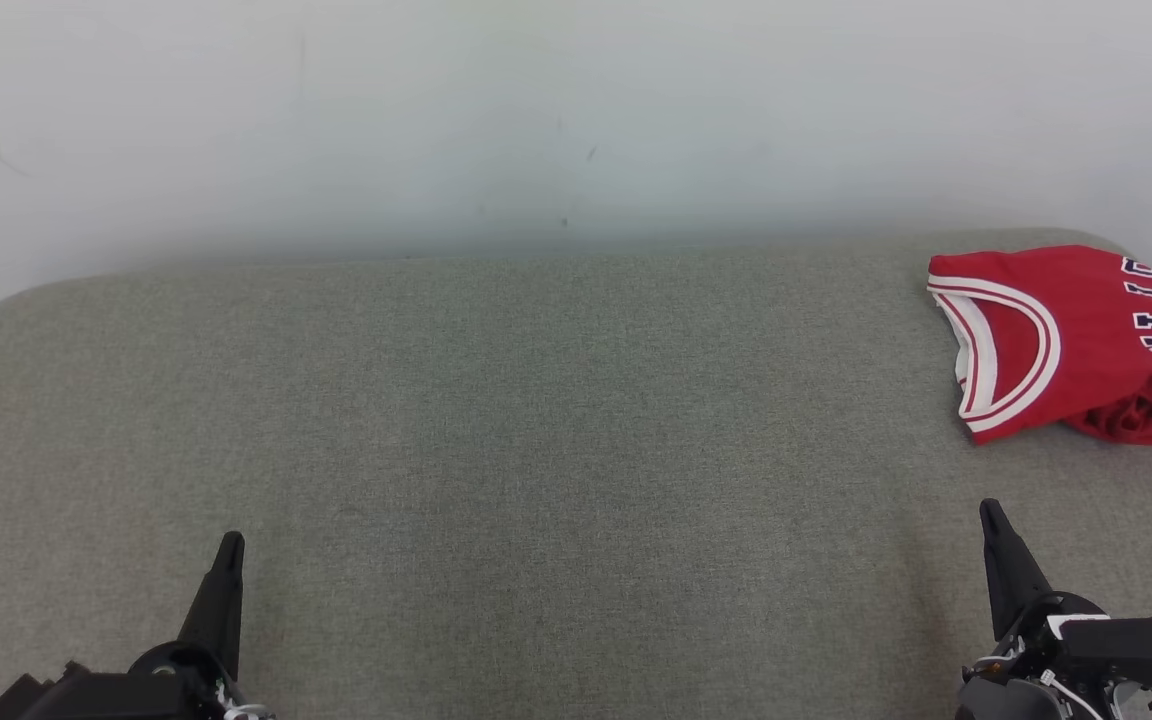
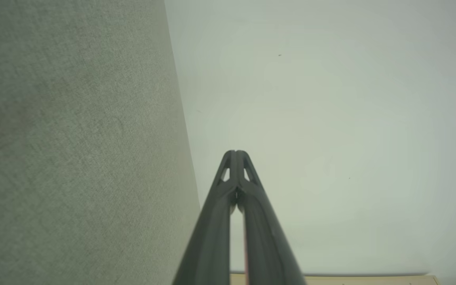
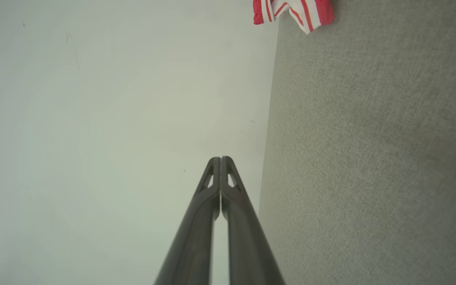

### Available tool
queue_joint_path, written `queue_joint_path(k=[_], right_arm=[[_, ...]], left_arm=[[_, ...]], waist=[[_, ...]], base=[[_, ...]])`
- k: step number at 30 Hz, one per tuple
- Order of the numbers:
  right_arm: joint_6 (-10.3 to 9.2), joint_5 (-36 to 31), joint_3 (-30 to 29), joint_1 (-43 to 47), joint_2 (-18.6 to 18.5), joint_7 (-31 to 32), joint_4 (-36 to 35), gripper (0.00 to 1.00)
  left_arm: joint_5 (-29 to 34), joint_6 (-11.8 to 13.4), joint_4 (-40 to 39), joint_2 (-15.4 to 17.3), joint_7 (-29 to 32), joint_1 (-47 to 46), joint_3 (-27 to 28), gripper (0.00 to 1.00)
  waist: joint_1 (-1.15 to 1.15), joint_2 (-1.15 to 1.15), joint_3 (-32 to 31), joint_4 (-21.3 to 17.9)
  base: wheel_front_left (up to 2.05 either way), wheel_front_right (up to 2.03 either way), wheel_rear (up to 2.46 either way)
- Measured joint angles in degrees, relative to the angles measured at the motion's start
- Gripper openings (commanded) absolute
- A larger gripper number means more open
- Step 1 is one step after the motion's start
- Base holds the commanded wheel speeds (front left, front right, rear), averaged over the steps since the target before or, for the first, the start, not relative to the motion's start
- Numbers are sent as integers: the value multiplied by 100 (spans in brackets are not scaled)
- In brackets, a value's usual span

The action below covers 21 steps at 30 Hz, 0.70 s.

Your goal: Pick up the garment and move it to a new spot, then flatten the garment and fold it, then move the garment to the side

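The garment, a red jersey with red-and-white striped trim and dark white-outlined lettering, lies folded at the far right of the grey surface, partly cut off by the head view's right edge. A corner of the garment shows at the top of the right wrist view. My left gripper rests at the lower left, shut, holding nothing; its tips meet in the left wrist view. At the lower right, my right gripper is shut and empty, below and to the left of the garment. Its tips are pressed together.
The grey fabric surface spreads wide between the two grippers, with rounded far corners. A pale wall stands right behind it.
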Motion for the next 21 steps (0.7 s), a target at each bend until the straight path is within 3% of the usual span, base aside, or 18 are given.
queue_joint_path(k=[21], right_arm=[[0,16,-20,-7,13,16,1,0]], left_arm=[[-23,-2,1,1,1,-15,1,0]], waist=[[0,0,0,1]], base=[[0,0,0]])
